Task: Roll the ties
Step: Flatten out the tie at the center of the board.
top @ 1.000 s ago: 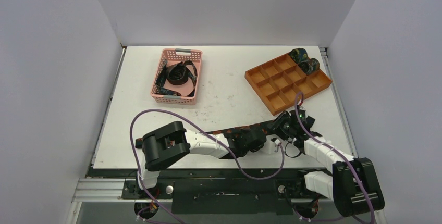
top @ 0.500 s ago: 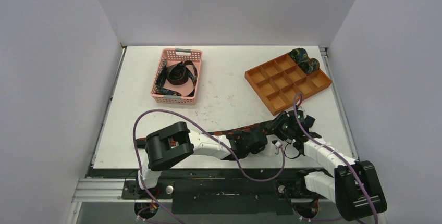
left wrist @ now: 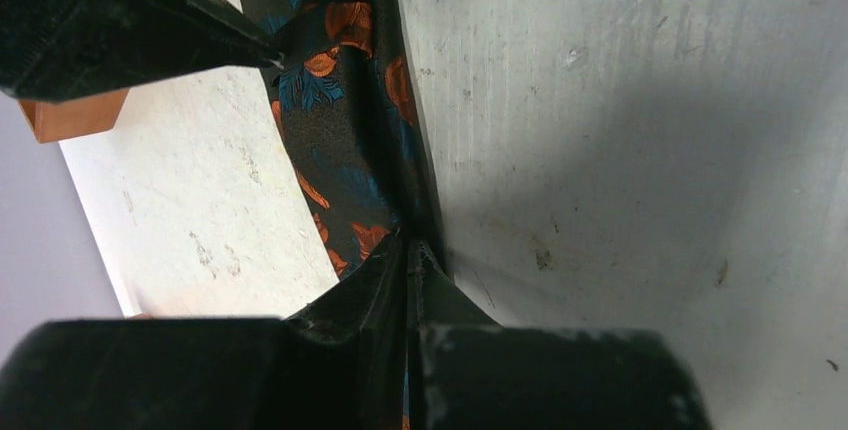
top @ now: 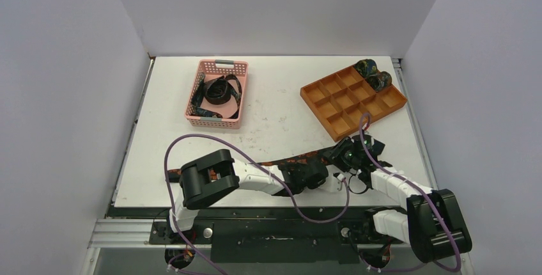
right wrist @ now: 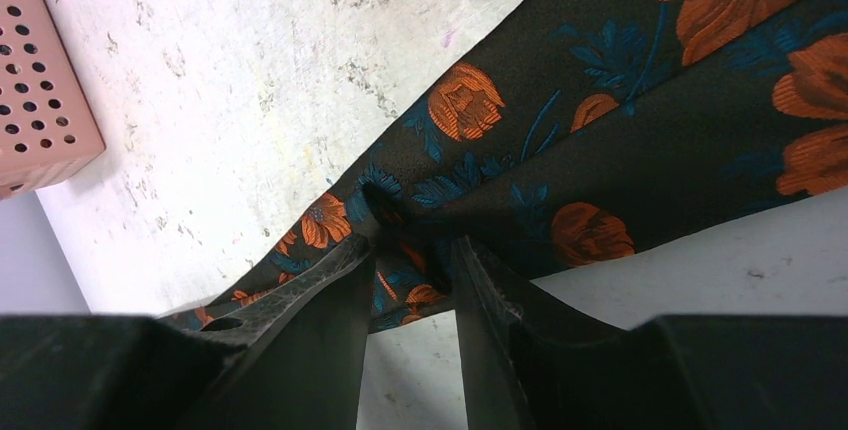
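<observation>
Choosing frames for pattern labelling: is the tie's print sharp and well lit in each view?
Left wrist: the tie is sharp, but a broad soft shadow darkens the table beside it. Right wrist: print crisp and evenly lit, the near fingers dark with little detail. Top external: even light, no glare, yet the tie is small and partly hidden by the arms.

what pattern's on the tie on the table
The tie: orange flowers, blue leaves on black; right wrist view shows it best.
</observation>
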{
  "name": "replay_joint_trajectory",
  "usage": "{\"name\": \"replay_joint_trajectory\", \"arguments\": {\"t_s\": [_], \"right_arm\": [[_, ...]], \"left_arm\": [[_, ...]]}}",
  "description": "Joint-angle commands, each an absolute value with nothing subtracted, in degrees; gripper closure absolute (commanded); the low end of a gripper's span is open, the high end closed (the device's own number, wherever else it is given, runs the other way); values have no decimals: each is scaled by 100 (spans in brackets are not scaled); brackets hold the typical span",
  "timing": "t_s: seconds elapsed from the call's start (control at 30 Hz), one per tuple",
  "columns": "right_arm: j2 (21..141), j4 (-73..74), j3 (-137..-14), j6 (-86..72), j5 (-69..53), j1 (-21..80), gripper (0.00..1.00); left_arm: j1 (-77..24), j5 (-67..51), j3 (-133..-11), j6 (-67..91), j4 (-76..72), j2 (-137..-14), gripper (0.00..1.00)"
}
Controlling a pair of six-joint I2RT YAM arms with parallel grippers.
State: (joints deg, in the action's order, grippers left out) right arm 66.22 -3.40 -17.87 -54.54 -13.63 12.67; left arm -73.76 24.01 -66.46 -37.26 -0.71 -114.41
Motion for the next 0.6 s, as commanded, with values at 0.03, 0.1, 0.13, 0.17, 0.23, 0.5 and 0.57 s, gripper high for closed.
{"name": "replay_joint_trajectory", "arguments": {"t_s": [0.03, 0.1, 0.13, 0.17, 0.23, 0.5, 0.57], "right_arm": [[6655, -560, -1791, -5615, -1552, 1242, 63], [6653, -579, -1793, -5654, -1617, 1248, 61], [6653, -591, -1801, -5678, -1654, 1246, 60], [6653, -603, -1802, -5696, -1675, 1252, 59], [6676, -634, -1802, -5725, -1699, 1271, 59], [6462, -325, -1853, -5552, -1523, 1229, 57], [6358, -199, -1876, -5455, -1443, 1139, 57]], "left_arm": [[-7365, 2039, -6940, -3565, -10, -11481, 100], [-7365, 1963, -6989, -3573, -9, -11486, 100], [-7365, 1945, -7021, -3569, -11, -11489, 100], [-7365, 1943, -7049, -3568, -9, -11500, 100], [-7365, 1941, -7114, -3568, -9, -11539, 100], [-7344, 1968, -7163, -3561, 193, -11613, 100], [-7326, 1964, -7081, -3530, 167, -11586, 100]]}}
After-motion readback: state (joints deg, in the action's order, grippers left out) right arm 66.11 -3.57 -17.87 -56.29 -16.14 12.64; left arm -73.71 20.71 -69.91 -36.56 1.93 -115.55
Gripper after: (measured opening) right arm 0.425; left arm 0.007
